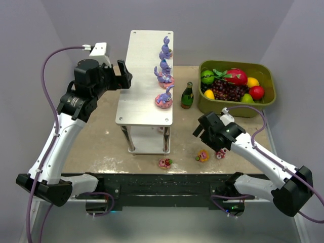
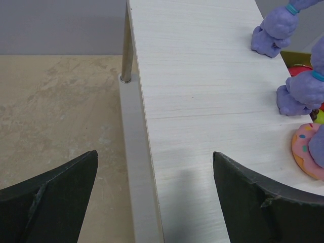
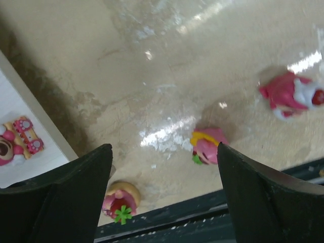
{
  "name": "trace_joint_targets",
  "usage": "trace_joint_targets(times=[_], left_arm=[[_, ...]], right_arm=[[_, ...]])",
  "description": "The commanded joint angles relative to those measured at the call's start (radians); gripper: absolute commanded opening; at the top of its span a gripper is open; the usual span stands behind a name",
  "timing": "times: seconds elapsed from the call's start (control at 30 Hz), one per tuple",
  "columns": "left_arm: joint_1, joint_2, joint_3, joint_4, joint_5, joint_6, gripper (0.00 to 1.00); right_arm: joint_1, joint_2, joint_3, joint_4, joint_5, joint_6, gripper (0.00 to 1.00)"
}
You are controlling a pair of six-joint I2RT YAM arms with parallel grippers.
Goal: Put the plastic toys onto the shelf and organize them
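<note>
The shelf (image 1: pixel 144 76) stands mid-table, with several purple bunnies (image 1: pixel 164 97) in a row along its right side. My left gripper (image 1: pixel 124 76) is open and empty at the shelf's left edge. In the left wrist view it (image 2: pixel 154 167) straddles the top board's (image 2: pixel 202 101) edge, with bunnies (image 2: pixel 304 91) at the far right. My right gripper (image 1: pixel 202 132) is open and empty above three small pink toys (image 1: pixel 203 156) on the table. In the right wrist view the pink-yellow toy (image 3: pixel 207 144) lies by the right finger, and a pink-green one (image 3: pixel 120 202) by the left.
An olive-green bin (image 1: pixel 268 98) of fruit stands at the back right, with a dark green bottle (image 1: pixel 187 96) beside the shelf. A third pink toy (image 3: pixel 291 93) lies further right. Another small toy (image 3: pixel 17 139) sits on the shelf's lower tier. The table's front edge (image 3: pixel 202 212) is close.
</note>
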State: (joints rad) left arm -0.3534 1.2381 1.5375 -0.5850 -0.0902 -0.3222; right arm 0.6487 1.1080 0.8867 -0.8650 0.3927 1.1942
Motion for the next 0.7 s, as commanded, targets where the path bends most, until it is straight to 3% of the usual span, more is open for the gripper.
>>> trace_joint_targets(times=[0.0, 0.2, 0.67], left_arm=[[0.008, -0.012, -0.007, 0.043, -0.008, -0.003, 1.00], [0.010, -0.045, -0.043, 0.043, -0.019, 0.006, 1.00], [0.013, -0.042, -0.034, 0.037, -0.043, 0.028, 1.00]], right_arm=[[0.000, 0.024, 0.041, -0.192, -0.041, 0.303, 0.89], [0.002, 0.101, 0.063, -0.293, -0.087, 0.450, 0.91], [0.002, 0.197, -0.020, -0.207, -0.153, 0.567, 0.91]])
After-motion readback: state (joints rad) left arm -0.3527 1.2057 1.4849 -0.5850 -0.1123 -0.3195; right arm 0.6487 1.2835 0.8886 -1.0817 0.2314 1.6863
